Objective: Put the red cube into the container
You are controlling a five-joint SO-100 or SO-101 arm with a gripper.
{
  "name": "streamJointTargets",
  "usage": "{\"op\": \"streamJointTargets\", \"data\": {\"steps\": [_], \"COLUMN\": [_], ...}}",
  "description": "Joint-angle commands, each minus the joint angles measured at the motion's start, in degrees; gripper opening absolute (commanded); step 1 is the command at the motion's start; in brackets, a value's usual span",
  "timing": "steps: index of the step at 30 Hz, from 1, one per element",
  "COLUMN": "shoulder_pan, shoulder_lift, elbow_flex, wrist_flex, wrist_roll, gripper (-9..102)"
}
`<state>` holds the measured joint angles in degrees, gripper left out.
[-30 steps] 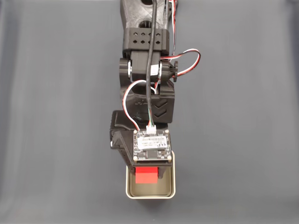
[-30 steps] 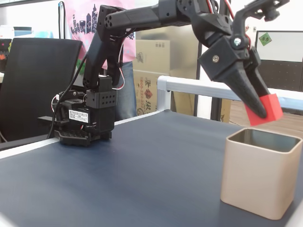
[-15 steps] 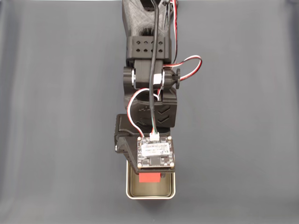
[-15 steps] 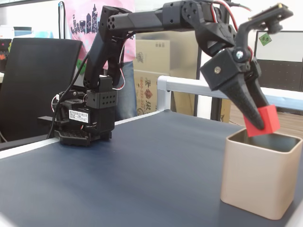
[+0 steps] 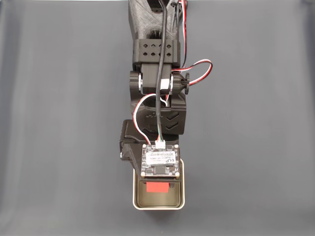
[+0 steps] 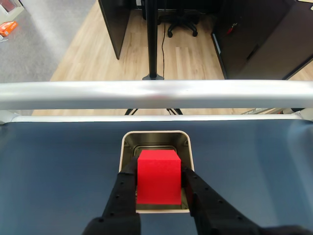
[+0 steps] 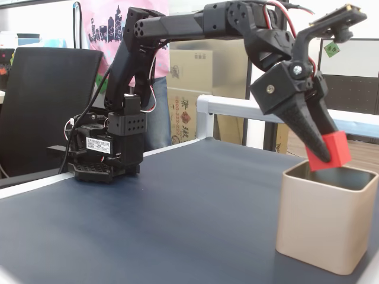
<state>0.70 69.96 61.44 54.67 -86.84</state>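
Observation:
The red cube (image 6: pixel 158 176) is between my black fingers (image 6: pixel 123 188), straight above the mouth of the container (image 6: pixel 128 139). My gripper (image 7: pixel 325 155) is opening around the red cube (image 7: pixel 331 150), whose lower edge sits about level with the rim of the container (image 7: pixel 323 222). From above, the red cube (image 5: pixel 157 187) shows inside the outline of the container (image 5: pixel 134 199), partly hidden under the camera board on my gripper (image 5: pixel 157 184).
The dark blue table (image 7: pixel 177 219) is bare around the tin. A metal rail (image 6: pixel 156 94) runs along the table edge just beyond it. My arm's base (image 7: pixel 106 151) stands at the far end; a black chair and cardboard boxes lie past the table.
My gripper has come down with the cube, from just above the tin to its rim, over the first half second. It has barely moved since.

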Motion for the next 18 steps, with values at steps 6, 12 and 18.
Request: {"op": "streamJointTargets", "data": {"steps": [6,12,18], "shoulder_pan": [0.4,0.9,1.1], "shoulder_lift": [1.9,2.4,2.6], "elbow_flex": [-0.7,-0.7,-0.6], "wrist_flex": [-1.4,-1.2,-1.3], "wrist_roll": [1.8,1.8,0.9], "gripper": [28,38,41]}}
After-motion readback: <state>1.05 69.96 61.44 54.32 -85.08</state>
